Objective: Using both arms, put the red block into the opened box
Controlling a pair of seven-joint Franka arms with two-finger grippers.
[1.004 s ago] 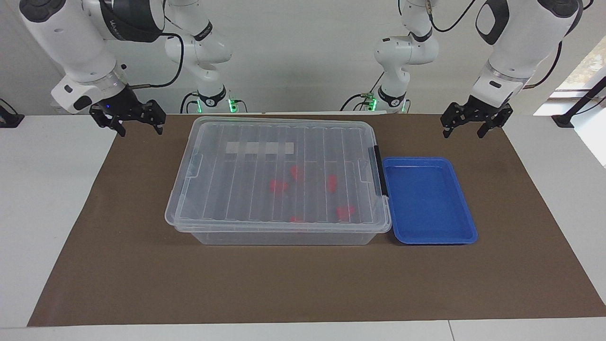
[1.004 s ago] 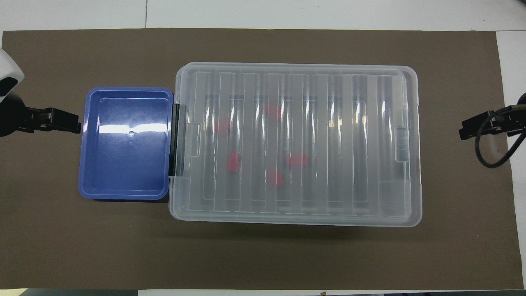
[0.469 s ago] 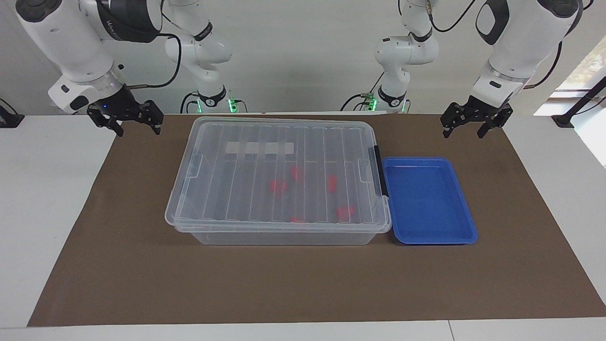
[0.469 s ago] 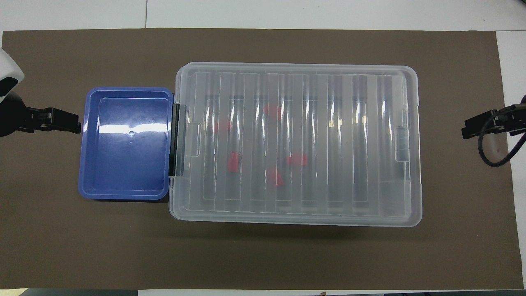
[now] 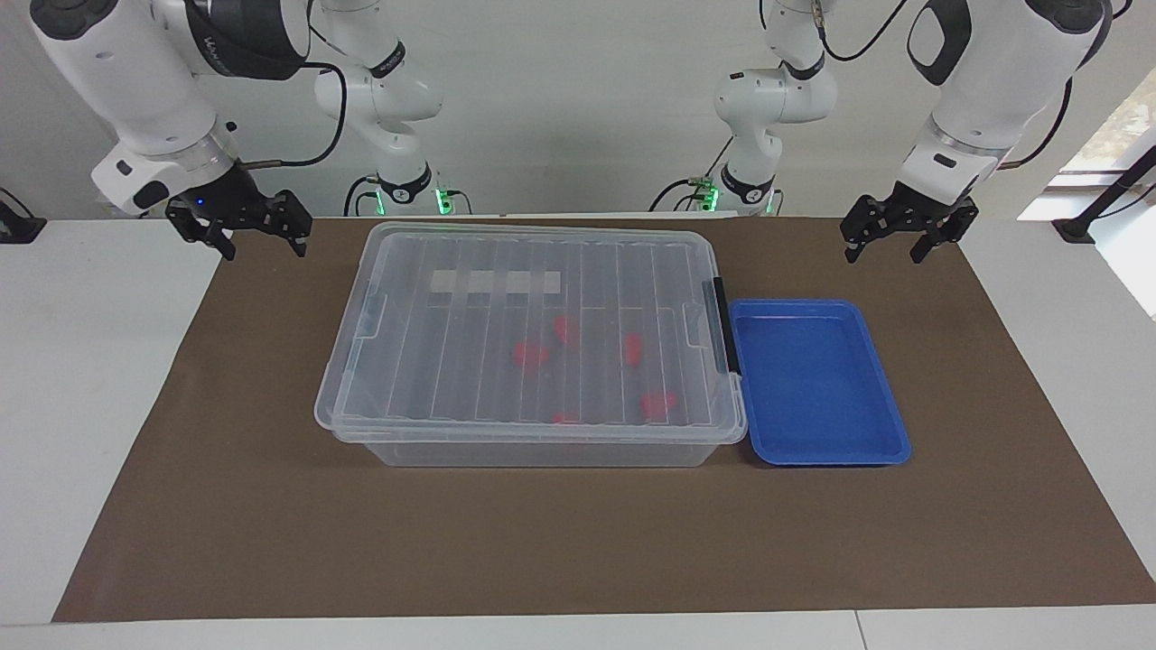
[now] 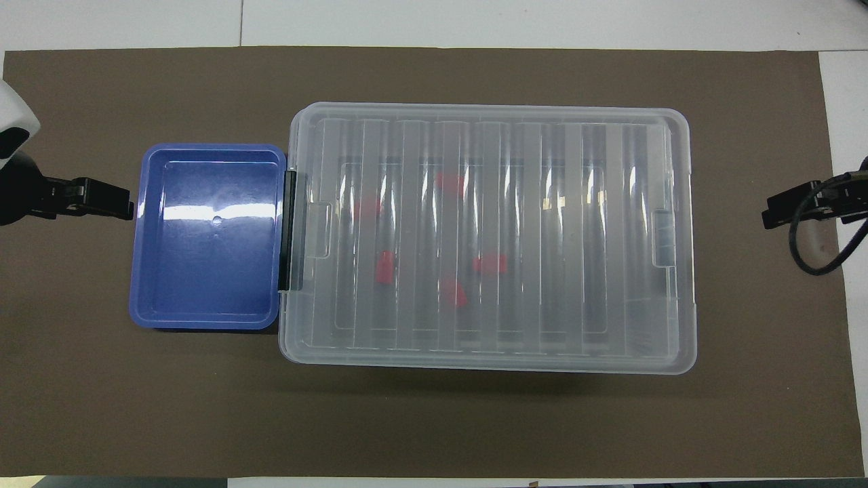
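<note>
The clear box [image 5: 533, 442] [image 6: 488, 362] stands in the middle of the brown mat with its ribbed lid [image 5: 470, 361] lying shut on it. Several red blocks [image 5: 531, 354] [image 6: 385, 266] show through the lid, lying on the box floor. My right gripper [image 5: 266, 248] [image 6: 770, 215] hangs open and holds nothing, over the mat's edge at the right arm's end. My left gripper [image 5: 883, 255] [image 6: 125, 203] also hangs open with nothing in it, over the mat at the left arm's end, clear of the box.
A shallow blue tray [image 5: 890, 442] [image 6: 203, 318] with nothing in it sits against the box at the left arm's end, by the black latch [image 5: 721, 325] [image 6: 287, 230]. Bare brown mat [image 5: 578, 542] surrounds both.
The right gripper has drawn slightly away from the box toward its end of the table. The left gripper, box, tray and blocks have not moved.
</note>
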